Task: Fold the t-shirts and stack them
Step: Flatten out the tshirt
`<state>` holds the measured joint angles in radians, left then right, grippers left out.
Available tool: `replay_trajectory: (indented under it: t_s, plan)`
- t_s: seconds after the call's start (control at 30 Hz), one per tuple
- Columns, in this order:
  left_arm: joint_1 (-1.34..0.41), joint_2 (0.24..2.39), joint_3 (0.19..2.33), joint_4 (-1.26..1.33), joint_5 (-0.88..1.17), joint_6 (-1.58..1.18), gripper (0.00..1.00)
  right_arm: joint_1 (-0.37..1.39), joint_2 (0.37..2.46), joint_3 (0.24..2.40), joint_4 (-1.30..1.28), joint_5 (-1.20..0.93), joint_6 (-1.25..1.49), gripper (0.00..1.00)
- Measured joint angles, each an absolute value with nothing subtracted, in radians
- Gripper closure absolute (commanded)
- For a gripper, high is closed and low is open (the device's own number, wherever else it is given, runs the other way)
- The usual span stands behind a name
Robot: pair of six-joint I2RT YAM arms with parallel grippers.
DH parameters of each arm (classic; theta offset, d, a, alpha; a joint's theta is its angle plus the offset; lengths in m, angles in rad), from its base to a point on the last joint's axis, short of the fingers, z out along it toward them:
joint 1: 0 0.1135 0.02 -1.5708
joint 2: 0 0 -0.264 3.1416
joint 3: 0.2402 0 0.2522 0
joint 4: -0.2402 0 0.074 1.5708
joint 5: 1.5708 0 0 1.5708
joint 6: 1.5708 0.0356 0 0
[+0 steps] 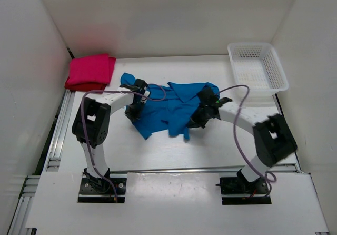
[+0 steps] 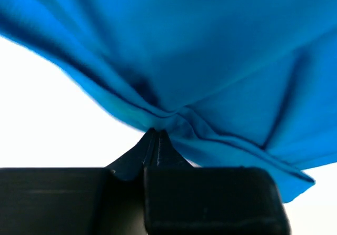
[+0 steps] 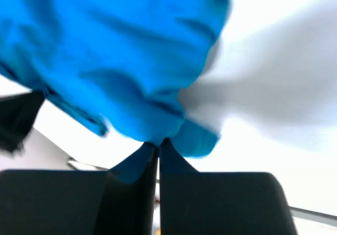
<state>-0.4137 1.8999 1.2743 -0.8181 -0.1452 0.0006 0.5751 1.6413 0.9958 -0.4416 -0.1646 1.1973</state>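
Both fingers (image 2: 164, 156) — on blue t-shirt (image 1: 168, 108) edges

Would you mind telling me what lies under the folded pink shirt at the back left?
A dark red shirt peeks out along the near edge of the pink shirt; the rest of it is covered.

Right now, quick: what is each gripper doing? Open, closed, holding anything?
The left gripper is closed, pinching a fold of the blue t-shirt.
The right gripper is closed, pinching the same shirt at its edge.
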Motion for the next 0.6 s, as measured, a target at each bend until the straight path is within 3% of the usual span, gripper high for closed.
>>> replay_trajectory:
  t_s: [0.17,0.2,0.23,0.37,0.6]
  plan:
    - [-0.338,1.800,1.198,-0.810,-0.208,0.000,0.90,0.478,1.367,0.891,-0.589,-0.096,0.950,1.00]
    - [-0.330,1.771,1.184,-0.808,-0.239,0.001,0.84,0.459,1.336,0.878,-0.630,-0.086,0.896,1.00]
    - [-0.324,1.746,1.174,-0.808,-0.264,0.001,0.63,0.442,1.316,0.867,-0.666,-0.077,0.853,1.00]
    - [-0.320,1.652,1.149,-0.813,-0.342,0.002,0.24,0.397,1.287,0.813,-0.773,-0.065,0.713,1.00]
    - [-0.517,1.394,1.048,-0.806,-0.342,0.000,0.20,0.395,1.284,0.784,-0.833,-0.094,0.635,1.00]
